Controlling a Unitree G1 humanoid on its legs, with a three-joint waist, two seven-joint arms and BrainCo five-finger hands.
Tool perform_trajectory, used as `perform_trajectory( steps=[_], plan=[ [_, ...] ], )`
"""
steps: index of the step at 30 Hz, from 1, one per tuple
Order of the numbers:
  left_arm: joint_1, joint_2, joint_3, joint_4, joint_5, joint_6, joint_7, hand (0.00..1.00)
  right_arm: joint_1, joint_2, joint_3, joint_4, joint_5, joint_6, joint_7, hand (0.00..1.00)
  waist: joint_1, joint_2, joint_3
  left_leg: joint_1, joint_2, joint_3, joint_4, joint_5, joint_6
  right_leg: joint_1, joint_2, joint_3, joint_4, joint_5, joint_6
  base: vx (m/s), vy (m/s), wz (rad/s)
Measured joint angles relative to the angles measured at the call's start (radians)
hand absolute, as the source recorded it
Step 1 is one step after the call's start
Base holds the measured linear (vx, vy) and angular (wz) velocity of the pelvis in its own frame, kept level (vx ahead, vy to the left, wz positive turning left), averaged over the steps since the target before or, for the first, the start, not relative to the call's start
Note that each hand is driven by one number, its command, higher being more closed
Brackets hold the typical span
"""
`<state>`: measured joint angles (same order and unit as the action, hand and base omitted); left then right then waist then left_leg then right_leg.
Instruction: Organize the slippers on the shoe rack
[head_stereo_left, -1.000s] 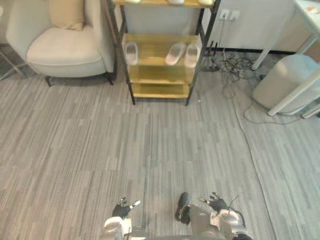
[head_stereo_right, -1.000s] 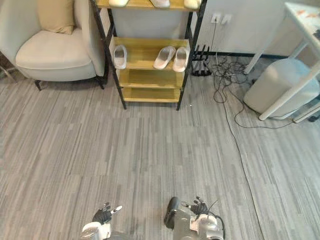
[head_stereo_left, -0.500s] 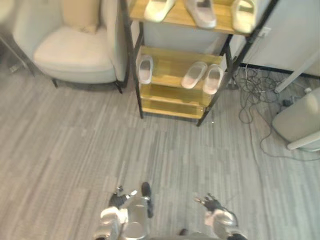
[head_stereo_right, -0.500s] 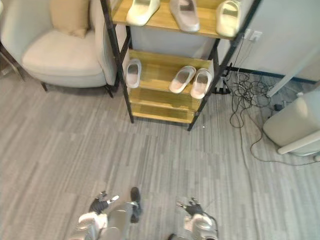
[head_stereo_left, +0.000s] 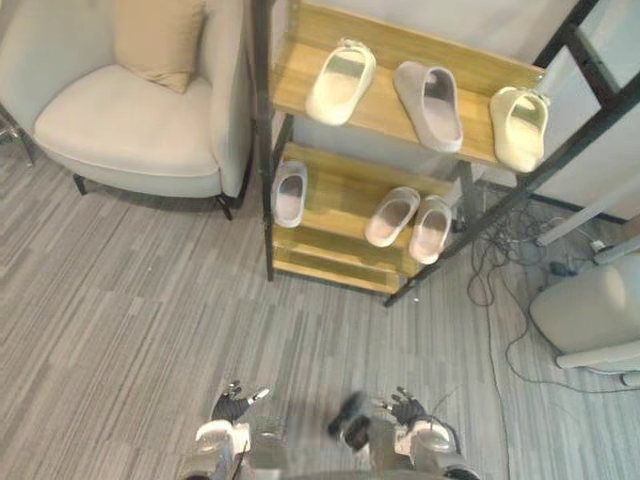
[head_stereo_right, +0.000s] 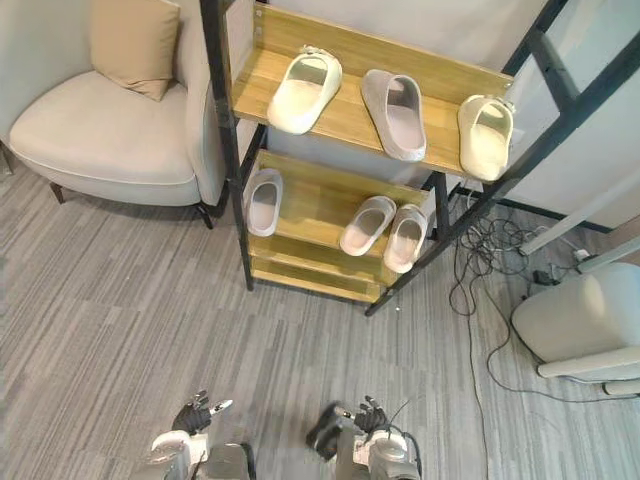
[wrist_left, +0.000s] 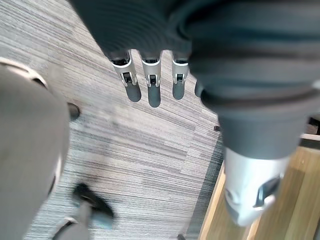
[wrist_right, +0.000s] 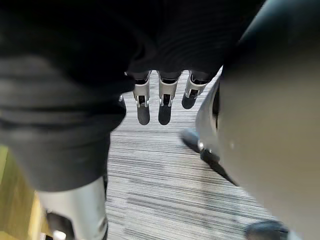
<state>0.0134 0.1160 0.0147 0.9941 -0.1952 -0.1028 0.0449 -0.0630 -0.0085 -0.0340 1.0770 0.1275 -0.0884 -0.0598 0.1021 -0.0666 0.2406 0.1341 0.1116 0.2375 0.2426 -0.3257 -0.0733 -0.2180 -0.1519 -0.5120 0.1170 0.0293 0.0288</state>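
A black-framed shoe rack (head_stereo_left: 470, 190) with wooden shelves stands ahead. Its upper shelf holds a cream slipper (head_stereo_left: 340, 83), a grey slipper (head_stereo_left: 430, 92) and another cream slipper (head_stereo_left: 518, 126). On the shelf below lie a single pale slipper (head_stereo_left: 289, 194) at the left and a pair of pale slippers (head_stereo_left: 410, 220) at the right. My left hand (head_stereo_left: 232, 407) and right hand (head_stereo_left: 410, 410) hang low over the floor, well short of the rack. Both are open with fingers (wrist_left: 148, 90) straight and hold nothing.
A cream armchair (head_stereo_left: 120, 120) with a tan cushion (head_stereo_left: 158, 40) stands left of the rack. Loose cables (head_stereo_left: 500, 270) lie on the floor at the rack's right, beside a pale rounded stool (head_stereo_left: 590, 315). Grey striped floor (head_stereo_left: 150, 330) lies between me and the rack.
The camera has moved closer to the rack, so the upper shelf with its three slippers now shows fully. Both hands stay low and open.
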Motion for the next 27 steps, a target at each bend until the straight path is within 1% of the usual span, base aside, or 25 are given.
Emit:
perform_trajectory(
  steps=[1,2,3,4,5,6,7,8,9,10,11,12,13,14,15,16,17,19,21,22,23,25,26,27],
  plan=[
    [0.005,0.003,0.0,0.001,0.0,0.0,0.001,0.0,0.009,0.0,0.0,-0.002,0.0,-0.001,0.002,0.0,-0.005,-0.007,-0.006,0.024,0.003,-0.012,0.0,-0.02,-0.023,0.009,0.0,0.021,0.013,0.068,-0.044,0.44,-0.244,0.58],
    [0.003,-0.011,0.003,0.006,0.002,0.0,0.0,0.0,0.006,-0.016,-0.002,-0.002,0.0,-0.001,0.002,0.0,-0.009,0.016,-0.021,0.039,0.049,-0.038,0.007,-0.033,-0.045,0.007,0.03,0.007,0.071,0.051,-0.06,0.39,-0.21,0.47],
    [0.007,-0.013,0.003,0.006,0.005,-0.002,-0.001,0.0,0.005,-0.019,-0.002,-0.002,0.0,-0.001,0.002,0.0,-0.008,0.026,-0.028,0.033,0.063,-0.044,0.023,-0.032,-0.047,0.008,0.035,-0.001,0.077,0.022,-0.056,0.49,-0.263,0.39],
    [0.01,-0.016,0.004,0.01,0.009,0.0,-0.001,0.0,0.001,-0.024,-0.003,-0.001,0.0,-0.002,0.003,0.0,-0.01,0.041,-0.033,-0.049,0.112,-0.062,0.181,-0.031,-0.049,0.013,0.066,-0.022,0.078,-0.016,-0.069,0.45,-0.274,0.19],
    [0.005,-0.018,0.01,0.006,0.015,-0.001,-0.002,0.0,0.002,-0.03,-0.001,0.0,0.0,-0.002,0.002,0.0,-0.009,0.055,-0.03,-0.113,0.151,-0.069,0.322,-0.017,-0.06,0.032,0.091,-0.031,0.066,-0.032,-0.079,0.53,-0.318,0.09],
    [0.001,-0.018,0.013,0.007,0.018,0.0,-0.002,0.0,0.0,-0.038,0.003,0.003,0.001,-0.001,0.002,0.0,-0.006,0.076,-0.019,-0.199,0.212,-0.07,0.523,0.039,-0.038,0.073,0.123,-0.031,0.047,-0.05,-0.099,0.48,-0.285,-0.1],
    [-0.003,-0.014,0.013,0.006,0.019,0.0,-0.003,0.0,0.0,-0.037,0.004,0.006,0.001,0.001,0.001,0.0,-0.004,0.079,-0.016,-0.244,0.242,-0.061,0.636,0.033,-0.033,0.109,0.135,-0.029,0.042,-0.07,-0.104,0.47,-0.216,-0.1],
    [-0.01,-0.013,0.011,0.004,0.019,-0.002,-0.004,0.0,0.004,-0.041,0.002,0.006,0.002,0.001,0.0,0.0,-0.005,0.076,-0.01,-0.274,0.247,-0.053,0.688,0.018,-0.046,0.152,0.136,-0.029,0.035,-0.08,-0.109,0.36,-0.14,-0.05],
    [-0.013,-0.013,0.008,-0.003,0.02,-0.002,-0.005,0.0,0.004,-0.043,-0.002,0.006,0.004,0.0,-0.001,0.0,-0.005,0.069,-0.008,-0.3,0.239,-0.046,0.684,0.006,-0.051,0.186,0.136,-0.029,0.014,-0.082,-0.108,0.35,-0.102,-0.03],
    [-0.015,-0.011,0.005,-0.013,0.022,-0.008,-0.007,0.0,0.004,-0.047,-0.002,0.007,0.005,0.0,-0.002,0.0,-0.005,0.061,-0.004,-0.327,0.224,-0.03,0.634,-0.008,-0.046,0.215,0.134,-0.025,-0.009,-0.082,-0.107,0.3,-0.061,-0.06],
    [-0.017,-0.012,0.005,-0.018,0.024,-0.013,-0.006,0.0,0.002,-0.048,-0.002,0.006,0.008,0.0,-0.002,0.0,-0.004,0.057,-0.002,-0.344,0.205,-0.028,0.571,-0.008,-0.046,0.227,0.13,-0.021,-0.021,-0.081,-0.106,0.29,-0.031,-0.15],
    [-0.024,-0.012,0.005,-0.024,0.028,-0.017,-0.006,0.0,-0.008,-0.05,-0.003,0.006,0.012,-0.001,-0.004,0.0,-0.004,0.052,0.001,-0.364,0.165,-0.034,0.435,-0.005,-0.044,0.24,0.121,-0.014,-0.034,-0.077,-0.099,0.22,0.025,-0.15],
    [-0.027,-0.012,0.005,-0.025,0.028,-0.017,-0.005,0.0,-0.01,-0.05,-0.003,0.005,0.013,-0.001,-0.006,0.0,-0.004,0.05,0.002,-0.368,0.147,-0.039,0.374,-0.001,-0.042,0.242,0.115,-0.009,-0.037,-0.076,-0.097,0.26,0.133,-0.19],
    [-0.03,-0.016,0.0,-0.02,0.028,-0.016,-0.002,0.0,-0.011,-0.052,-0.003,0.002,0.016,-0.002,-0.011,0.0,-0.003,0.054,0.001,-0.369,0.091,-0.073,0.163,0.089,-0.031,0.244,0.104,-0.001,-0.041,-0.076,-0.061,0.25,0.161,-0.3],
    [-0.027,-0.02,-0.004,-0.016,0.028,-0.016,-0.002,0.0,-0.011,-0.055,-0.003,0.004,0.024,-0.002,-0.014,0.0,0.003,0.049,0.002,-0.345,0.068,-0.087,0.121,0.185,-0.01,0.256,0.101,0.021,-0.05,-0.076,-0.044,0.3,0.171,-0.26],
    [-0.028,-0.012,-0.005,-0.008,0.028,-0.015,-0.001,0.0,-0.004,-0.041,0.0,0.0,0.028,-0.002,-0.016,0.0,0.004,0.035,-0.003,-0.328,0.053,-0.077,0.097,0.193,-0.006,0.263,0.093,0.032,-0.063,-0.071,-0.023,0.24,0.111,-0.12],
    [-0.029,-0.002,-0.005,0.001,0.028,-0.014,-0.001,0.0,0.005,-0.023,-0.002,0.0,0.027,-0.001,-0.017,0.0,0.002,0.011,-0.007,-0.298,0.029,-0.06,0.066,0.194,-0.003,0.28,0.066,0.031,-0.071,-0.076,-0.011,0.26,0.12,0.03],
    [-0.026,0.006,-0.005,0.005,0.028,-0.009,-0.001,0.0,0.008,-0.014,-0.002,-0.001,0.025,-0.001,-0.016,0.0,0.002,-0.002,-0.011,-0.261,0.007,-0.042,0.035,0.194,-0.003,0.294,0.046,0.035,-0.07,-0.07,0.002,0.17,0.1,-0.08],
    [-0.02,0.015,-0.005,0.019,0.028,-0.005,-0.001,0.0,0.009,-0.011,-0.002,-0.002,0.022,-0.002,-0.016,0.0,-0.002,-0.013,-0.019,-0.211,-0.014,-0.024,-0.024,0.204,0.012,0.31,0.032,0.047,-0.079,-0.065,0.013,0.13,0.064,-0.17],
    [-0.018,0.017,-0.005,0.019,0.028,-0.003,-0.001,0.0,0.01,-0.011,-0.002,-0.002,0.018,-0.002,-0.016,0.0,-0.004,-0.015,-0.02,-0.195,-0.019,-0.018,-0.047,0.209,0.018,0.315,0.029,0.051,-0.081,-0.063,0.017,0.09,0.04,-0.18],
    [-0.013,0.018,-0.005,0.02,0.028,0.0,-0.001,0.0,0.013,-0.01,-0.003,-0.002,0.005,-0.002,-0.016,0.0,-0.007,-0.018,-0.024,-0.176,-0.022,-0.006,-0.074,0.217,0.018,0.318,0.027,0.056,-0.087,-0.056,0.028,0.05,0.018,-0.23],
    [-0.01,0.018,-0.004,0.02,0.028,0.0,-0.001,0.0,0.017,-0.01,-0.003,-0.002,-0.004,-0.002,-0.016,0.0,-0.011,-0.02,-0.028,-0.163,-0.026,0.003,-0.092,0.223,0.018,0.317,0.026,0.067,-0.089,-0.056,0.028,0.03,0.007,-0.18],
    [-0.009,0.018,-0.004,0.021,0.028,0.0,-0.001,0.0,0.021,-0.009,-0.004,-0.002,-0.007,-0.002,-0.017,0.0,-0.02,-0.021,-0.029,-0.156,-0.028,0.006,-0.107,0.23,0.018,0.316,0.026,0.076,-0.089,-0.055,0.03,0.0,-0.001,-0.08],
    [-0.007,0.018,-0.003,0.023,0.028,-0.001,-0.001,0.0,0.024,-0.009,-0.004,-0.002,-0.007,-0.002,-0.017,0.0,-0.022,-0.021,-0.029,-0.148,-0.028,0.011,-0.118,0.236,0.018,0.316,0.026,0.081,-0.089,-0.054,0.031,-0.01,-0.004,-0.11]
  ],
)
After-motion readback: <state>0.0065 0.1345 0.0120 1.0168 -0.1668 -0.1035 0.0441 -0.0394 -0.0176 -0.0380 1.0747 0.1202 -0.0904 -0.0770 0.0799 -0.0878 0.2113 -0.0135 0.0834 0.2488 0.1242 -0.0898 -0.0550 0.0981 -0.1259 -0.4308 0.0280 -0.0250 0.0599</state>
